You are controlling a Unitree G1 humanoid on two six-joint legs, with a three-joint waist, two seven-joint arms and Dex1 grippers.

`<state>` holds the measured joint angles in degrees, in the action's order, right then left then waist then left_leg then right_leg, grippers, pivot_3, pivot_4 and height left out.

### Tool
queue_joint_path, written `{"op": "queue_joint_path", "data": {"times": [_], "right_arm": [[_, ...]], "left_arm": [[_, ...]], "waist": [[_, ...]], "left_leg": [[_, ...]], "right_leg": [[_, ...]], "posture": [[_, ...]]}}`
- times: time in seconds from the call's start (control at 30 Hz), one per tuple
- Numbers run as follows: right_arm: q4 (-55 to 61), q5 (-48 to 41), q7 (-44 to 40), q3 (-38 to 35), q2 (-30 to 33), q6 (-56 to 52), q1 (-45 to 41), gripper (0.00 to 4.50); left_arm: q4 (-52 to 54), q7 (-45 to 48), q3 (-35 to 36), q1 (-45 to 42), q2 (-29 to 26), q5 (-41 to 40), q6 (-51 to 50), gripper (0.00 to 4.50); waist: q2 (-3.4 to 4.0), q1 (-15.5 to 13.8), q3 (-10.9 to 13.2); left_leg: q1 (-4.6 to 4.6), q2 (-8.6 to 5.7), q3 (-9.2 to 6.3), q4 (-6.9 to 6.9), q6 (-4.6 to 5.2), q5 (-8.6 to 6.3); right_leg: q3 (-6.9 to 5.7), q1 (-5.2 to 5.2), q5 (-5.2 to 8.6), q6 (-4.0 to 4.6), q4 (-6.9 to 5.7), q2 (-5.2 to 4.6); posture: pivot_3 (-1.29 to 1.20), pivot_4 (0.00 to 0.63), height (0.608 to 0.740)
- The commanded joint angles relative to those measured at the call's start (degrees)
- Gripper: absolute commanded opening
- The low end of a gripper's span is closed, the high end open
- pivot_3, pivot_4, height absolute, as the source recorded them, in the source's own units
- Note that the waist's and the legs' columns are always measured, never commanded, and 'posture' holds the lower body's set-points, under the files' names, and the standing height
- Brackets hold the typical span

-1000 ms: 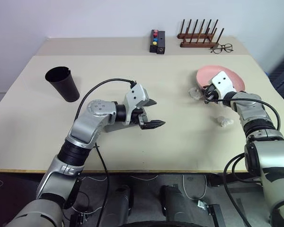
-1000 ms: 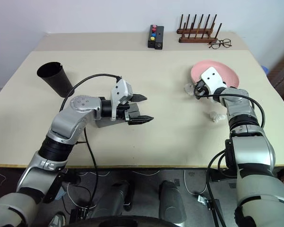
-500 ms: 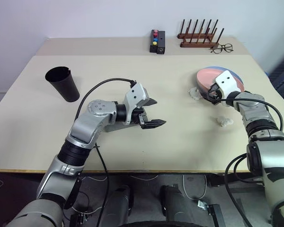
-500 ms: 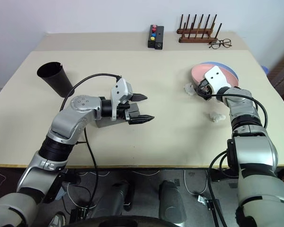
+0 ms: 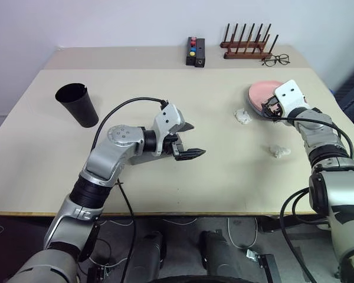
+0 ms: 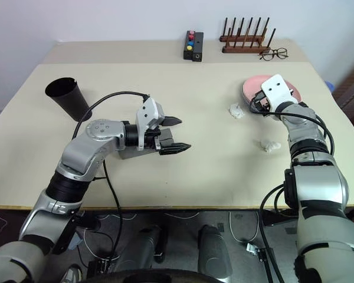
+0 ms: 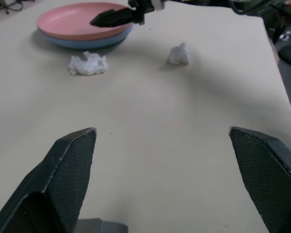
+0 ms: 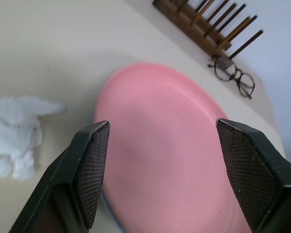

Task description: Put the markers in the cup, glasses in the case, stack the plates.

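Now the pink plate point(image 8: 169, 145) is sitting on the blue plate point(image 7: 94, 42) at the bench's point(image 5: 165, 94) far right. The right claw point(image 8: 160, 184), spread wide and empty, is hovering over it; lifting carelessly risks clipping the rim and sliding the stack askew.

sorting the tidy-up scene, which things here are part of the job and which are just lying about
Part of the job:
- pink plate, stacked on the light blue plate
- black cup
- grey case, behind the left gripper
- wire-framed spectacles

Just lying about:
- two crumpled tissues
- wooden peg rack
- black button box
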<state>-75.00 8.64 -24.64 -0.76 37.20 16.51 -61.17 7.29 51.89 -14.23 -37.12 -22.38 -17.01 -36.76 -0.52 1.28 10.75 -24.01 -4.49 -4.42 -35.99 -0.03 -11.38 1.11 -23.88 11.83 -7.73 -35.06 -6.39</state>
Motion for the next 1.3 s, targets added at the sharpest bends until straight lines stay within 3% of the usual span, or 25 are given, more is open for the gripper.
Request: {"op": "queue_joint_path", "data": {"times": [0.03, 0.17, 0.3, 0.4, 0.7, 1.1, 1.2, 1.3], "right_arm": [[3.14, -4.26, -5.84, -3.38, 0.80, 0.97, -1.67, 3.55], [6.39, -8.00, -14.00, -5.52, 1.76, -1.86, 0.11, 3.55], [20.78, -13.42, -31.91, -5.91, 7.01, -12.32, 11.63, 3.55], [27.78, -15.18, -35.52, -6.54, 10.35, -17.32, 18.61, 3.55], [36.45, -18.18, -39.15, -8.56, 15.31, -24.58, 30.08, 3.55], [40.39, -20.16, -39.96, -8.27, 13.71, -28.77, 35.69, 3.55], [39.99, -19.87, -39.31, -8.02, 13.54, -28.59, 35.67, 2.75], [39.96, -19.61, -38.45, -7.98, 13.42, -27.53, 35.95, 1.33]], "left_arm": [[1.92, -0.54, 1.07, -0.23, 0.28, -1.10, 0.39, 4.50], [1.05, -0.30, 0.73, -0.67, 0.86, -1.14, 0.97, 4.50], [-0.44, 2.38, -0.13, -1.32, 0.99, -1.47, 2.00, 4.50], [-1.50, 4.40, -0.83, -1.76, 0.67, -1.57, 2.89, 4.50], [-5.35, 9.82, -2.60, -3.76, -0.79, -0.25, 6.50, 4.50], [-7.19, 11.96, -2.83, -4.81, -1.48, 0.99, 8.75, 4.50], [-7.06, 11.81, -2.77, -4.87, -1.35, 1.13, 8.66, 4.50], [-6.73, 11.60, -2.70, -4.59, -1.34, 1.34, 8.60, 4.50]], "waist": [[0.00, 0.01, 0.00], [0.00, -0.05, 0.00], [0.00, -0.94, 0.00], [0.03, -0.49, 0.01], [0.10, -0.12, 0.02], [0.10, -0.55, 0.02], [0.10, -0.52, 0.02], [0.10, -0.54, 0.02]], "left_leg": [[0.00, 0.00, 0.00, 0.00, 0.00, 0.00], [0.00, 0.00, 0.00, -0.02, 0.00, 0.00], [0.00, -0.01, -0.10, -0.04, 0.01, 0.00], [0.01, -0.09, -0.15, -0.09, 0.02, -0.01], [0.18, 0.03, 0.04, -0.05, 0.02, -0.02], [0.16, 0.00, 0.03, -0.13, 0.02, -0.02], [0.16, 0.00, 0.03, -0.11, 0.02, -0.02], [0.16, 0.01, 0.02, -0.11, 0.02, -0.02]], "right_leg": [[0.00, 0.01, 0.00, 0.00, 0.00, 0.01], [0.00, 0.02, -0.01, -0.01, 0.00, 0.01], [-0.08, 0.11, 0.00, -0.01, 0.02, 0.01], [-0.13, 0.19, 0.01, -0.02, 0.07, -0.04], [-0.02, 0.20, 0.11, 0.16, 0.01, -0.04], [-0.04, 0.24, 0.11, 0.16, 0.05, -0.08], [-0.03, 0.23, 0.11, 0.16, 0.05, -0.08], [-0.04, 0.23, 0.11, 0.16, 0.05, -0.08]], "posture": [[0.00, 0.150, 0.740], [0.00, 0.150, 0.740], [0.00, 0.150, 0.740], [0.00, 0.150, 0.740], [0.00, 0.150, 0.740], [0.00, 0.150, 0.740], [0.00, 0.150, 0.740], [0.00, 0.150, 0.740]]}}
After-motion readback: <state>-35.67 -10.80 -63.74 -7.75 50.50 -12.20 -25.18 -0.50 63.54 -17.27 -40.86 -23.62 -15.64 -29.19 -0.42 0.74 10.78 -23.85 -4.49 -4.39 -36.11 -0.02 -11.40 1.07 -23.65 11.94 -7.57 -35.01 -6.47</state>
